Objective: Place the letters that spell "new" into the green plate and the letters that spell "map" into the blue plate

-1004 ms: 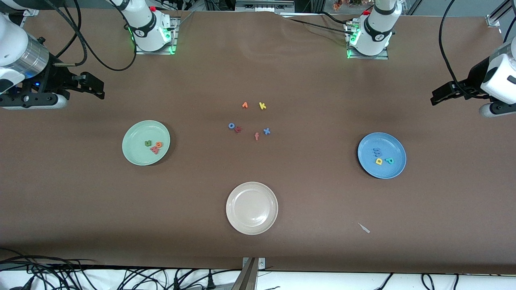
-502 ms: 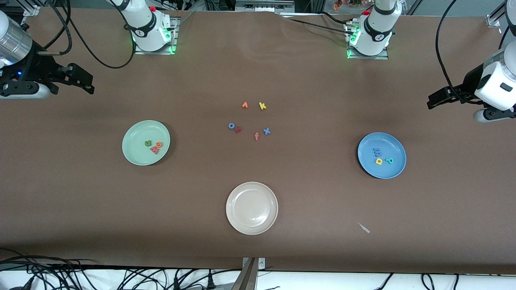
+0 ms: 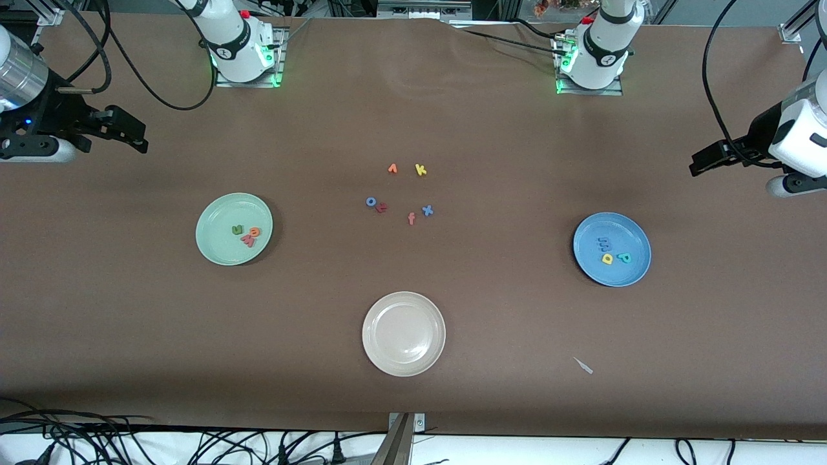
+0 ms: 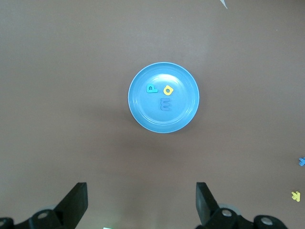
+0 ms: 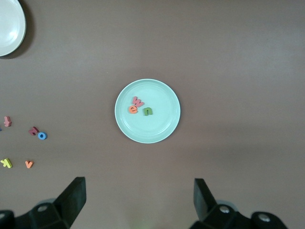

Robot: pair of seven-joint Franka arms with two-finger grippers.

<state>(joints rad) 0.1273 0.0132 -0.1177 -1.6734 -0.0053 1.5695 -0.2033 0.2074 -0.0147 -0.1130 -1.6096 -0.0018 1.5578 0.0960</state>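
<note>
Green plate (image 3: 219, 210) sits toward the right arm's end of the table, holding the green n (image 3: 237, 229), orange e (image 3: 255, 232) and red w (image 3: 249, 241), bunched together, maybe touching. Blue plate (image 3: 630, 229) sits toward the left arm's end, holding the blue m (image 3: 605, 244), yellow a (image 3: 607, 259) and teal p (image 3: 623, 257), close but apart.

Leftover letters lie mid-table: orange v (image 3: 392, 168), yellow k (image 3: 420, 170), blue o (image 3: 371, 201), a dark red letter (image 3: 382, 207) beside it, salmon f (image 3: 411, 219), blue x (image 3: 427, 210). White plate (image 3: 404, 303) is empty, nearer the front camera.

Right gripper (image 3: 136, 137) hangs high over the table's end, jaws wide apart, holding nothing. Left gripper (image 3: 701, 163) likewise, spread wide, empty.
</note>
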